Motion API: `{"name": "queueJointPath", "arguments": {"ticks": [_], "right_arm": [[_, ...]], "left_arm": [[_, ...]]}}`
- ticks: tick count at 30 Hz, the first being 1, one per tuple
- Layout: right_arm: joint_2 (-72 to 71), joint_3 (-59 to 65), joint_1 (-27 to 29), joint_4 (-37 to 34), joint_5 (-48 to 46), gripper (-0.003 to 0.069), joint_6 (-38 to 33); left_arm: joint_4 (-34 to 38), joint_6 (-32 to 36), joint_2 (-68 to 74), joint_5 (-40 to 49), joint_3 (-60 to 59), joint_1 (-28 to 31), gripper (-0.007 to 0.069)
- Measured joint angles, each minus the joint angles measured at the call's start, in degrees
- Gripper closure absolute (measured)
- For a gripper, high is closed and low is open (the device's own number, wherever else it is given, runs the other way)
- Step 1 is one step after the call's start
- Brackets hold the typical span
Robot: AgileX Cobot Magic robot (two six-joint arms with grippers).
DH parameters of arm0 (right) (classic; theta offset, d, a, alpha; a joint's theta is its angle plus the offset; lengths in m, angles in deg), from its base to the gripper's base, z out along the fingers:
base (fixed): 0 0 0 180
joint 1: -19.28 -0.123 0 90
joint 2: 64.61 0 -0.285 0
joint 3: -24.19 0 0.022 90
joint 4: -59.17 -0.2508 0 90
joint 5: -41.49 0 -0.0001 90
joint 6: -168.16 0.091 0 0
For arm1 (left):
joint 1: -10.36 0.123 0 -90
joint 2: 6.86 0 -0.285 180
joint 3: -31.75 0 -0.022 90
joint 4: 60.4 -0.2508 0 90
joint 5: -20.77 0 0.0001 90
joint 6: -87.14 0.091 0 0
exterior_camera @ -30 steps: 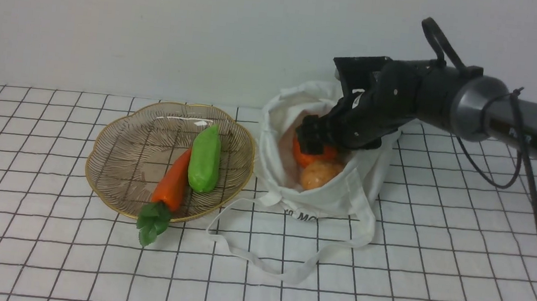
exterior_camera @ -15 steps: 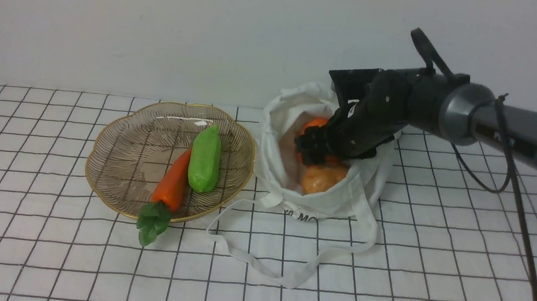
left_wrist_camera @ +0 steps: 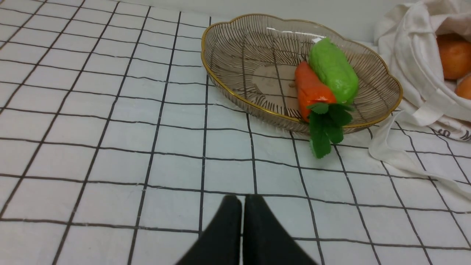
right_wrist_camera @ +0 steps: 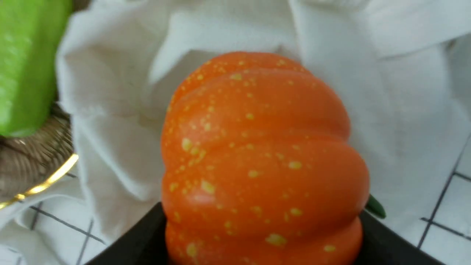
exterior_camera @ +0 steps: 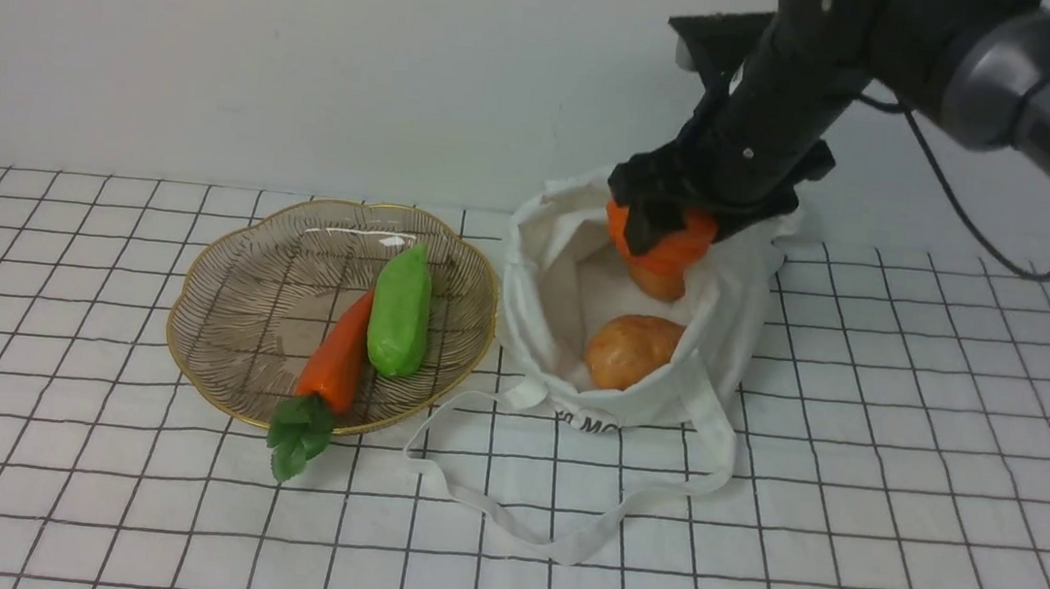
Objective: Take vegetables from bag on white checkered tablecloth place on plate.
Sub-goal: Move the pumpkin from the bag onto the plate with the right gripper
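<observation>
My right gripper (exterior_camera: 665, 219) is shut on the ribbed orange pumpkin (exterior_camera: 667, 243) and holds it just above the open mouth of the white cloth bag (exterior_camera: 671, 388). The pumpkin fills the right wrist view (right_wrist_camera: 261, 162), with its green stem (right_wrist_camera: 375, 207) at one side. One tan potato (exterior_camera: 631, 350) lies inside the bag, and another (exterior_camera: 658, 282) shows under the pumpkin. The ribbed glass plate (exterior_camera: 231, 303) sits left of the bag on the checkered tablecloth (exterior_camera: 852, 524). My left gripper (left_wrist_camera: 243, 200) is shut and empty, low over the cloth near the plate (left_wrist_camera: 235, 55).
An orange carrot (exterior_camera: 338, 358) with green leaves and a green vegetable (exterior_camera: 400, 311) lie on the plate. The bag's long strap (exterior_camera: 558, 532) trails over the cloth in front. A white wall stands right behind the bag.
My right gripper has risen out of the bag with the pumpkin in it, from down among the vegetables to above the bag's mouth. The potato in front now shows fully.
</observation>
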Motion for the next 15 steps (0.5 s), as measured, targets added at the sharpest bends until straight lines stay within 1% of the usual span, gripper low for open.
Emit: {"name": "queueJointPath", "arguments": {"ticks": [2,5,6,7,8,9,12,15], "right_arm": [[-1.5,-0.2,0.0,-1.6,-0.4,0.0171,0.0],[-3.7,-0.3,0.1,-9.3,-0.7,0.0171,-0.5],[-4.1,-0.5,0.0,-12.6,-0.7,0.0171,-1.9],[-4.1,-0.5,-0.1,-13.3,-0.8,0.0171,-1.9],[-3.9,-0.5,-0.9,-18.6,-0.6,0.0171,-5.3],[-3.5,-0.5,-1.7,-21.0,0.1,0.0171,-7.2],[-1.3,-0.6,-4.6,-24.6,3.8,0.0171,-10.0],[3.6,-0.6,-9.4,-24.9,11.0,0.0171,-11.2]], "left_arm": [[0.0,0.0,0.0,0.0,0.0,0.0,0.0632],[0.0,0.0,0.0,0.0,0.0,0.0,0.0632],[0.0,0.0,0.0,0.0,0.0,0.0,0.0632],[0.0,0.0,0.0,0.0,0.0,0.0,0.0632],[0.0,0.0,0.0,0.0,0.0,0.0,0.0632],[0.0,0.0,0.0,0.0,0.0,0.0,0.0632],[0.0,0.0,0.0,0.0,0.0,0.0,0.0632],[0.0,0.0,0.0,0.0,0.0,0.0,0.0632]]}}
